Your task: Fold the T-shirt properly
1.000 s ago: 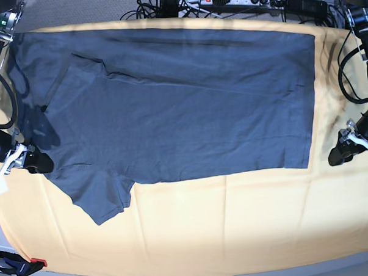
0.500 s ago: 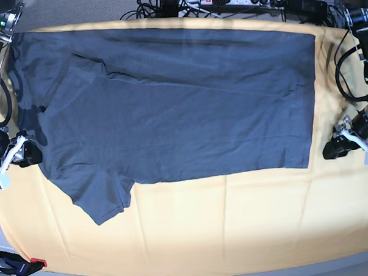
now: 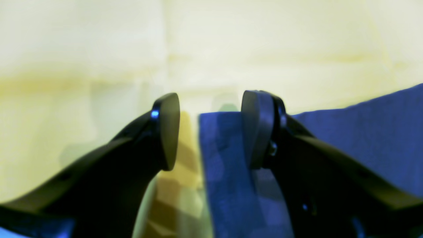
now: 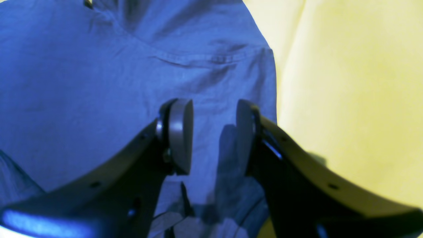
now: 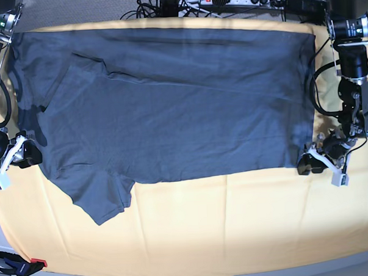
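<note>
The T-shirt point(image 5: 170, 108) lies spread flat across the upper half of the table cloth point(image 5: 236, 221), its collar end toward the base view's left and its hem toward the right; one sleeve point(image 5: 101, 199) juts out over the cloth at the lower left. The left gripper point(image 5: 308, 164) sits low at the shirt's lower hem corner, its arm descending from the upper right of the base view. In the left wrist view its jaws stand spread, with the hem corner point(image 3: 228, 165) lying between them and not pinched. The right gripper point(image 5: 27, 155) rests at the shirt's left edge beside the sleeve. In the right wrist view its jaws are likewise parted, poised over the fabric point(image 4: 99, 82) near a stitched seam, gripping nothing.
</note>
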{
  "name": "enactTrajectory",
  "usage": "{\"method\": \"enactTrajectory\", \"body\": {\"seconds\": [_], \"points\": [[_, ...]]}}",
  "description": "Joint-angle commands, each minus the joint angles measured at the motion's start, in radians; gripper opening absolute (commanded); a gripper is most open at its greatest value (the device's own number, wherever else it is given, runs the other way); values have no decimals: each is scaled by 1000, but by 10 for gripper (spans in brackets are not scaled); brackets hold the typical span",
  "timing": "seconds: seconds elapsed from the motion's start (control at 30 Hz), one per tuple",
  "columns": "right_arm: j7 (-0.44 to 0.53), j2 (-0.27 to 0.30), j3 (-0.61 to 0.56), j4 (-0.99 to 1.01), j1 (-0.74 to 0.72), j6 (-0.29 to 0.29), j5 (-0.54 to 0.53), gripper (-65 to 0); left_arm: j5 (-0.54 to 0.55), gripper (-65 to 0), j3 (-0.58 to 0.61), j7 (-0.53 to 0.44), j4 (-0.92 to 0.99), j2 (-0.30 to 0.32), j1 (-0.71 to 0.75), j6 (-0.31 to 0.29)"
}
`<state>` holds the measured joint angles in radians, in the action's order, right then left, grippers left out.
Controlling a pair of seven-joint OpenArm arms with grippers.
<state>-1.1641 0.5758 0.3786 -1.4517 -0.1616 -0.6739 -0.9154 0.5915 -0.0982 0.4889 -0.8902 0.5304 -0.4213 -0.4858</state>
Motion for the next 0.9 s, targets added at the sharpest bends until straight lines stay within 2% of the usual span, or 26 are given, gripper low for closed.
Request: {"method": "enactTrajectory", "body": {"seconds": [0.0, 0.23, 0.3, 0.4, 0.47, 0.57, 0.63, 0.7, 0.8, 0.87], "points": [[19, 24, 8, -13, -22, -5, -19, -413, -2, -333, -6, -17, -14, 8, -24, -6], [23, 35, 8, -13, -33, -15, -27, -413, 19, -333, -6, 31, 86, -24, -22, -26], [29, 45, 8, -13, -33, -15, -30, -413, 70, -333, -6, 71, 109, -24, -23, -61], [52, 51, 8, -13, -33, -15, -30, -413, 180, -334, -6, 194, 112, -23, -23, -159], [69, 53, 8, -13, -33, -14, -30, -413, 239, -334, -7, 242, 112, -22, -23, -206], [72, 53, 8, -13, -33, -15, -29, -410, 277, -341, -7, 253, 112, -17, -23, -212], [75, 51, 8, -13, -33, -15, -29, -408, 286, -386, -8, 237, 112, -11, -23, -210], [108, 48, 8, -13, -33, -15, -19, -391, 285, -485, -8, 208, 112, -1, -23, -193], [219, 26, 7, -13, -33, -14, 64, -350, 285, -632, -8, 176, 112, 16, -23, -128], [305, 1, 7, -11, -33, -14, 134, -348, 285, -650, -8, 170, 112, 21, -23, -89]]}}
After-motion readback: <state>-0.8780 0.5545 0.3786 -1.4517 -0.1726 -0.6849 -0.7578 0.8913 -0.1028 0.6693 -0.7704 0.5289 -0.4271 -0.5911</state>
